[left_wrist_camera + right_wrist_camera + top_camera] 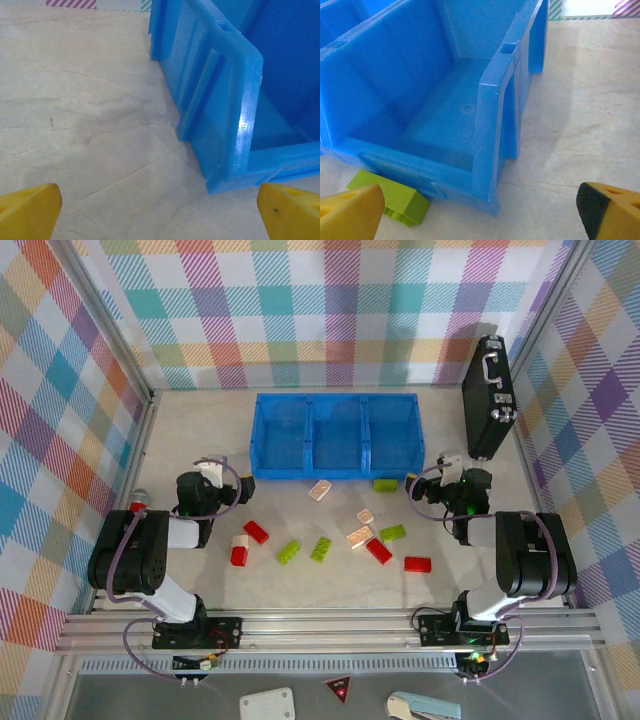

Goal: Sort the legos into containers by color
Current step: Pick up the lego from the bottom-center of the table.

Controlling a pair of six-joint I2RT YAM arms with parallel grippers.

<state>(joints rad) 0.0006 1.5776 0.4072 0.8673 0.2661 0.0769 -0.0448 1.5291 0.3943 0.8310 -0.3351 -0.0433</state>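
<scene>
Top external view: legos (321,548) lie scattered on the worktop (200,420) just in front of the blue bin (290,468), its compartments empty. Left pincer (208,470) and right pincer (450,464) gape empty near the bin's front corners. The legos look light, rigid and slick; pinch across the flat sides, not the studs.

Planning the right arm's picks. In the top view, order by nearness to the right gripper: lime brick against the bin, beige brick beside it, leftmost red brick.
From the right gripper:
1. lime brick, against the bin, front right.
2. beige brick, further left along the bin.
3. red brick, far left.
</scene>
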